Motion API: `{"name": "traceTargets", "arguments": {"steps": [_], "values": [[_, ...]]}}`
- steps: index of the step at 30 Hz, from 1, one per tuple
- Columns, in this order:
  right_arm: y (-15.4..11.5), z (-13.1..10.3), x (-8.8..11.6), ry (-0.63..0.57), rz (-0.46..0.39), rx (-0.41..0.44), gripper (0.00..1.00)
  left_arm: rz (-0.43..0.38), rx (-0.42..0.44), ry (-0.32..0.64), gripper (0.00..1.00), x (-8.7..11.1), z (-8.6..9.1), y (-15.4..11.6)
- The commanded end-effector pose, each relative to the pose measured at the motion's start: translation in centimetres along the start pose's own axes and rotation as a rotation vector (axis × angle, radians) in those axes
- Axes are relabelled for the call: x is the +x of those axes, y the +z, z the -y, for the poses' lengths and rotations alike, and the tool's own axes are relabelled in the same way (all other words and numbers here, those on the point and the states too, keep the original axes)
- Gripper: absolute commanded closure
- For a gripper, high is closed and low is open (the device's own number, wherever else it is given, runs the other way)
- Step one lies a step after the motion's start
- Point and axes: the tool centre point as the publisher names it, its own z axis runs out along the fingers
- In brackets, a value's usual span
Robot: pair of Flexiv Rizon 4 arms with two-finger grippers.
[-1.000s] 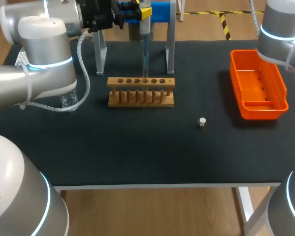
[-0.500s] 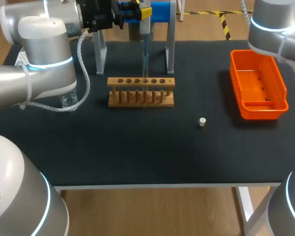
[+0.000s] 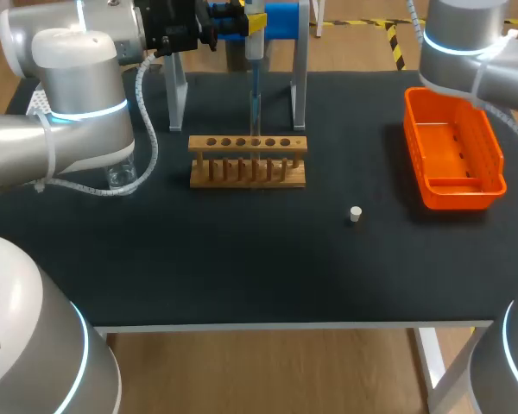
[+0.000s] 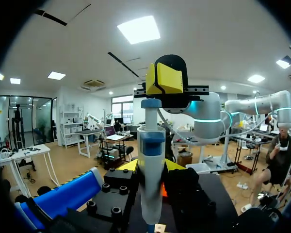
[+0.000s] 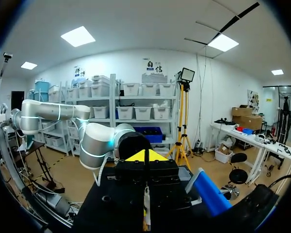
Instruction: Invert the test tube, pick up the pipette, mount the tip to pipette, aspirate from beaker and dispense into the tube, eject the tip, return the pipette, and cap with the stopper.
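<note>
Head view: my left gripper (image 3: 229,24) sits at the top of the frame, left of centre, hard against the pipette (image 3: 255,34); the pipette hangs upright in that gripper, in front of the grey stand (image 3: 300,69) at top centre, its thin lower end reaching down toward the wooden rack (image 3: 248,164) just below; that gripper is clamped on the pipette.

I count one pipette, one rack with six holes, one stopper (image 3: 355,214) lying alone right of centre, one orange bin (image 3: 490,155) at the right, and one beaker (image 3: 119,178) at the left, half hidden under my left arm; I cannot pick out the test tube for certain.

I judge the pipette light, stiff and slick plastic, best taken around the thick upper barrel, never the slender end; the stopper looks tiny and prone to roll, so pinch its sides.

Left wrist view: the pipette barrel stands directly ahead of the gripper, filling the middle; the gripper holds it.

Right wrist view: my right gripper (image 5: 145,160) faces across toward my left arm (image 5: 99,143); open or closed, I cannot tell, and I see nothing held.
</note>
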Motion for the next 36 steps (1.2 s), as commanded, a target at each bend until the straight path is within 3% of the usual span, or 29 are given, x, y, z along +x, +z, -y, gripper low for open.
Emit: {"name": "traceTargets", "arguments": {"steps": [1, 36], "values": [[0.2, 0.0, -0.2, 0.001, 0.001, 0.0, 1.0, 0.001, 0.0, 0.0, 1.0, 0.0, 0.0, 0.0], [1.4, 1.6, -0.1, 0.017, -0.002, 0.011, 1.0, 0.001, 0.0, 0.0, 1.0, 0.0, 0.0, 0.0]]}}
